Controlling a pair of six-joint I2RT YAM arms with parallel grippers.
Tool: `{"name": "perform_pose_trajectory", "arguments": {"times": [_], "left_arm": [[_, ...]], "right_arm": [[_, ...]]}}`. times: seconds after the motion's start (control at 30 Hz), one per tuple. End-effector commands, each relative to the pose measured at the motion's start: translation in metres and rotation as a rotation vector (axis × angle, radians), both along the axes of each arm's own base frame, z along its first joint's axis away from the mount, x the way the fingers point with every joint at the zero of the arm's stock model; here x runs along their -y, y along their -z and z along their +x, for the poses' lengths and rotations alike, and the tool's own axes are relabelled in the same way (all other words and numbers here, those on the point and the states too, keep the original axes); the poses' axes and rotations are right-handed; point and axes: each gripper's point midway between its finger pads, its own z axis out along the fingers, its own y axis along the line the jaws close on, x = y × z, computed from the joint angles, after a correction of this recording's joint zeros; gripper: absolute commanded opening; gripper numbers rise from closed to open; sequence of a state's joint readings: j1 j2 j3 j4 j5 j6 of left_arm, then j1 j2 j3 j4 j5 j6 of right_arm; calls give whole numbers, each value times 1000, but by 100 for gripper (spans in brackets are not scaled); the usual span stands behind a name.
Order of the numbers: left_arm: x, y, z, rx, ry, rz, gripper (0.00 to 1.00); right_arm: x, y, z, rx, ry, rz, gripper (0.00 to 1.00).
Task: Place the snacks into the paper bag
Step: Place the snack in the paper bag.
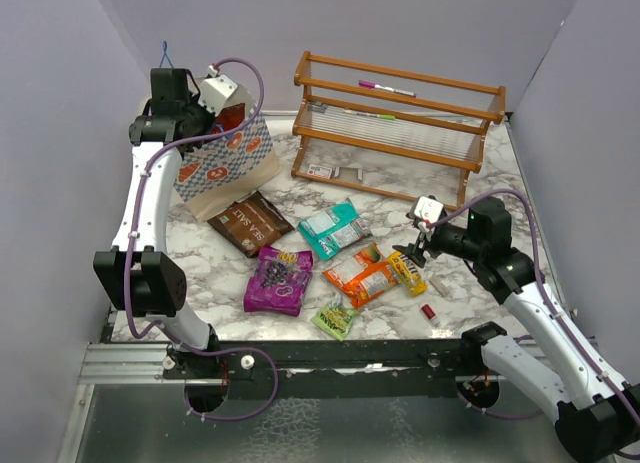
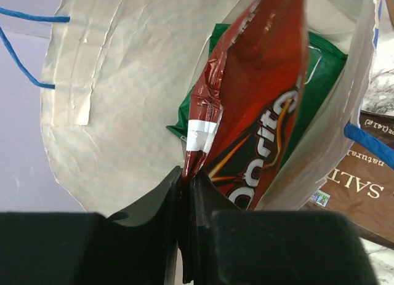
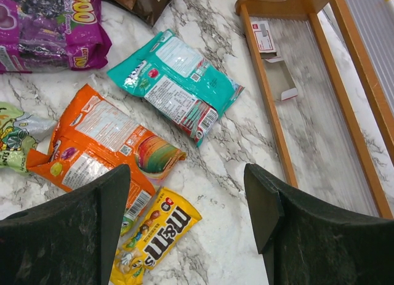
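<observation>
1. The left end effector [image 2: 184, 174] hangs over the mouth of the paper bag [image 1: 225, 163], which stands at the far left of the desk [image 1: 480, 188].
2. Its jaws are clamped on the crimped edge of a red packet [image 2: 258, 112]. In the left wrist view the packet hangs down into the bag's cream interior.
3. A large green multipack [image 2: 320, 69] lies inside the bag, behind and below the red packet.
4. A blue cord handle [image 2: 31, 17] runs out from the bag's inner wall.
5. A brown packet [image 1: 250, 223] lies flat on the desk just in front of the bag.
6. A purple packet [image 1: 279, 280] lies nearer the arms, and a teal packet [image 1: 333, 228] lies to its right.
7. An orange packet [image 1: 360, 273] lies below the teal one, touching a yellow packet [image 1: 407, 273] on its right side.
8. A small light-green packet [image 1: 335, 316] lies near the front edge, beside the orange one.
9. The right end effector [image 1: 413, 253] hovers above the yellow packet with its jaws spread wide and nothing between them.
10. A tiny red cylinder [image 1: 428, 311] lies on the desk just in front of the yellow packet.
11. A wooden rack [image 1: 400, 123] stands along the far side of the desk.
</observation>
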State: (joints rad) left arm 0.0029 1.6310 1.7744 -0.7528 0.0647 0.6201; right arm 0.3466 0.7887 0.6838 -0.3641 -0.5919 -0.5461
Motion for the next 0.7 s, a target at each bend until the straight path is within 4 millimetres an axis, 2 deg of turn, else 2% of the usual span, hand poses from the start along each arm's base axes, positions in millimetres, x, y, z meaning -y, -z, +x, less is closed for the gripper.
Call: {"name": "perform_pose_trajectory", "arguments": {"times": [0.0,0.23,0.37,0.47,0.67], "left_arm": [[1,-17,-2,34,19,-8,17],[1,-51,-3,115,21,-2,33],[-3,-71,-6,174,4,12,49],[-8,-91,-9,242,-22,29,58],[-18,-134,-20,403,-97,26,70]], "right_arm": [[-2,-7,0,31,-16,21,74],[-3,-4,-1,25,-26,20,75],[-3,-3,-1,22,-26,20,75],[-3,-3,-1,21,-27,20,75],[-3,-3,-1,19,-25,22,75]]}}
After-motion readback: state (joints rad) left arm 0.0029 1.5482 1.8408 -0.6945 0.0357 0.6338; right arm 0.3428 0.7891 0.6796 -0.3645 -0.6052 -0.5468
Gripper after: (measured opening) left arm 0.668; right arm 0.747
